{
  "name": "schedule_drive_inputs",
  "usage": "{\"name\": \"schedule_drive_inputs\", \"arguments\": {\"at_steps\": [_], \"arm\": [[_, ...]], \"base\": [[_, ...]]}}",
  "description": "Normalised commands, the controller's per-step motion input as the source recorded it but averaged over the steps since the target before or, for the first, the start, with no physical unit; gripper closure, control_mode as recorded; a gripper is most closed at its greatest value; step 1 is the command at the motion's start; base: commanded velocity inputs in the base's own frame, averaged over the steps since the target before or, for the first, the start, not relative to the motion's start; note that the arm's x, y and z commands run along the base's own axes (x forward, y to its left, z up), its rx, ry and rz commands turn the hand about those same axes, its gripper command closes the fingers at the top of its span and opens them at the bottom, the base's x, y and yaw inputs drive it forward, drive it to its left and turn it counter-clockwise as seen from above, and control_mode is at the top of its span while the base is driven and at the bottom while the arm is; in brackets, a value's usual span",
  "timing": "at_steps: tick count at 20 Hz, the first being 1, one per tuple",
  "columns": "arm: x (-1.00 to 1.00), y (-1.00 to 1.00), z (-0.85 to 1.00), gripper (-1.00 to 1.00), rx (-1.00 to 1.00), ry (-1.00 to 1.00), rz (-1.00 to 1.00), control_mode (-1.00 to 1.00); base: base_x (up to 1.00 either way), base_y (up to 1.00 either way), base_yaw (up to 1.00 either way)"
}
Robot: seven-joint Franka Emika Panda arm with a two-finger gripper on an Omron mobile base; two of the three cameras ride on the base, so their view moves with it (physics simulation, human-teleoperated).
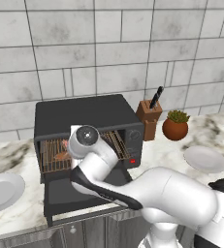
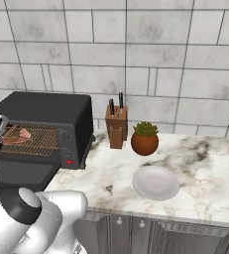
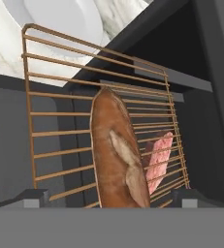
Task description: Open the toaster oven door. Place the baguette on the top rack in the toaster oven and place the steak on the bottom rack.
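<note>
The black toaster oven (image 1: pixel 87 114) (image 2: pixel 46 111) stands on the counter with its door (image 1: pixel 79 193) (image 2: pixel 22 173) folded down flat. The brown baguette (image 3: pixel 116 155) lies lengthwise on a copper wire rack (image 3: pixel 55 111) and also shows at the oven mouth (image 1: pixel 60 156) (image 2: pixel 14 140). The pink steak (image 3: pixel 159 155) (image 1: pixel 64 144) (image 2: pixel 25 133) shows through the wires, beyond that rack. My gripper (image 3: pixel 111 198) is open at the oven mouth, its fingertips (image 3: pixel 31 196) wide on either side of the baguette's near end, with a gap on each side.
Beside the oven stand a wooden knife block (image 1: pixel 149 118) (image 2: pixel 116 126) and a potted plant (image 1: pixel 175 125) (image 2: pixel 144 139). White plates lie on the marble counter at the right (image 1: pixel 204 159) (image 2: pixel 155 182) and at the left (image 1: pixel 2 190).
</note>
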Motion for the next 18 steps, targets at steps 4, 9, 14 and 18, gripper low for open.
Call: {"name": "schedule_drive_inputs", "arguments": {"at_steps": [4, 9, 14, 18], "arm": [[-0.16, 0.05, 0.22, -1.0, 0.0, 0.0, -0.03, -1.0], [-0.32, 0.0, 0.29, -1.0, 0.02, 0.09, -0.27, -1.0], [-0.39, -0.03, 0.13, -1.0, 0.12, 0.2, -0.47, -1.0], [-0.37, -0.12, 0.03, -1.0, 0.14, 0.23, -0.4, -1.0]], "base": [[0.0, 0.0, 0.0], [0.0, 0.0, 0.0], [0.0, 0.0, 0.0], [0.0, 0.0, 0.0]]}}
